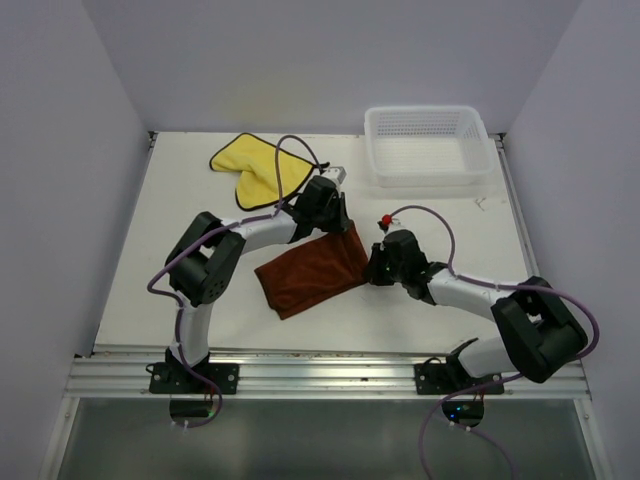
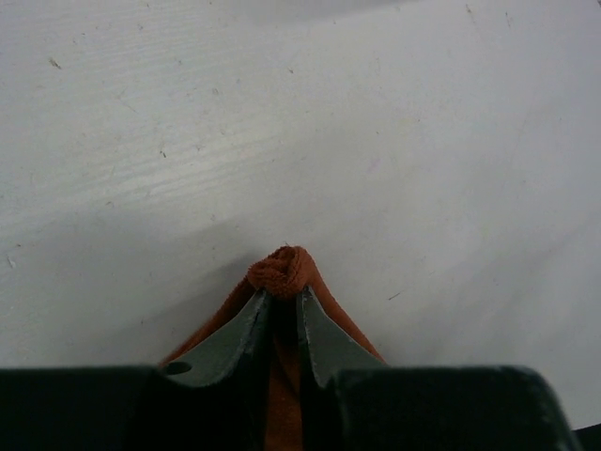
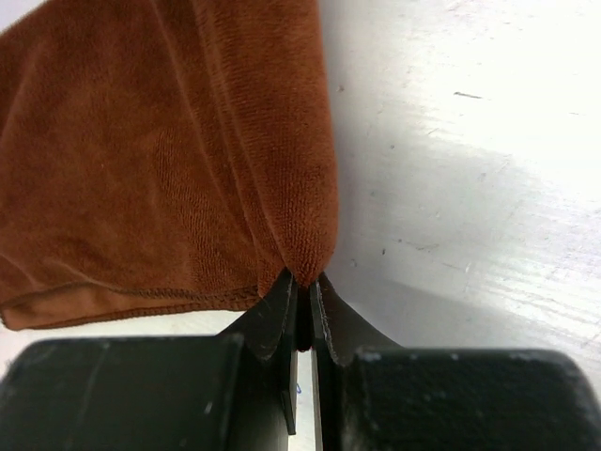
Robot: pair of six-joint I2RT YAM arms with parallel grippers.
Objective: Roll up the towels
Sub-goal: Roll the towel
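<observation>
The rust-brown towel (image 1: pixel 310 272) lies mid-table, stretched between both grippers. My left gripper (image 1: pixel 340 232) is shut on its far corner; in the left wrist view that corner bunches up as a small knob (image 2: pixel 282 268) just past my closed left fingertips (image 2: pixel 282 293). At the towel's right corner, my right gripper (image 1: pixel 372 268) is also shut. The right wrist view has the cloth (image 3: pixel 160 160) fanning out from the pinched tips of the right gripper (image 3: pixel 302 282). The yellow towel (image 1: pixel 258 168) lies crumpled at the back left, behind the left arm, untouched.
A white mesh basket (image 1: pixel 372 140) stands at the back right corner of the table. Purple cables loop over both arms. White walls close in the table on the left, right and back.
</observation>
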